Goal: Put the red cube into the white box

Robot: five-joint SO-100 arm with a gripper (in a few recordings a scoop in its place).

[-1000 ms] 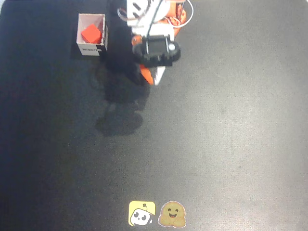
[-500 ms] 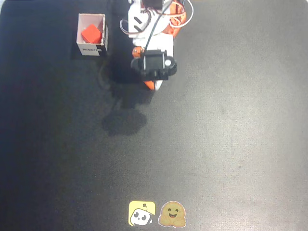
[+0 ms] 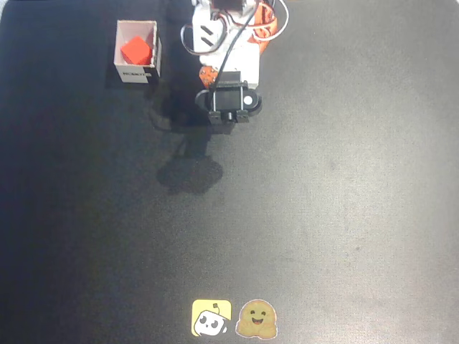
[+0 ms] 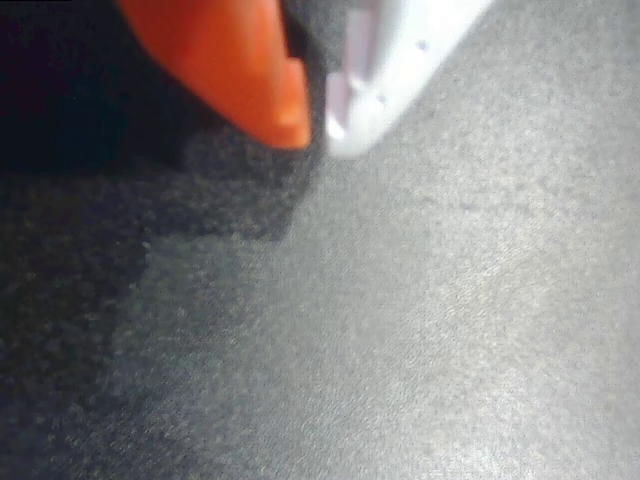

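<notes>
Looking down in the overhead view: small matte red cube [image 3: 135, 51] sits inside the small square white thin-walled box [image 3: 119, 49], far left of the dark matte table [image 3: 323, 215]. Box has a dark printed label on its near wall. White-and-orange arm [image 3: 226, 43] is at the far edge, right of the box and apart from it, with a black wrist module pointing toward the near side. Arm's shadow falls on the table just near of it. Two stickers at the near edge: a yellow square one [image 3: 211, 318] and, just to its right, a brown round smiley one [image 3: 257, 319].

Wrist view: gripper [image 4: 315, 120] at the top, orange finger [image 4: 235, 70] on the left, white finger [image 4: 390, 70] on the right. Tips sit almost together with just a thin dark gap between them, nothing held. Below them only grey textured table surface, with shadow on the left side.
</notes>
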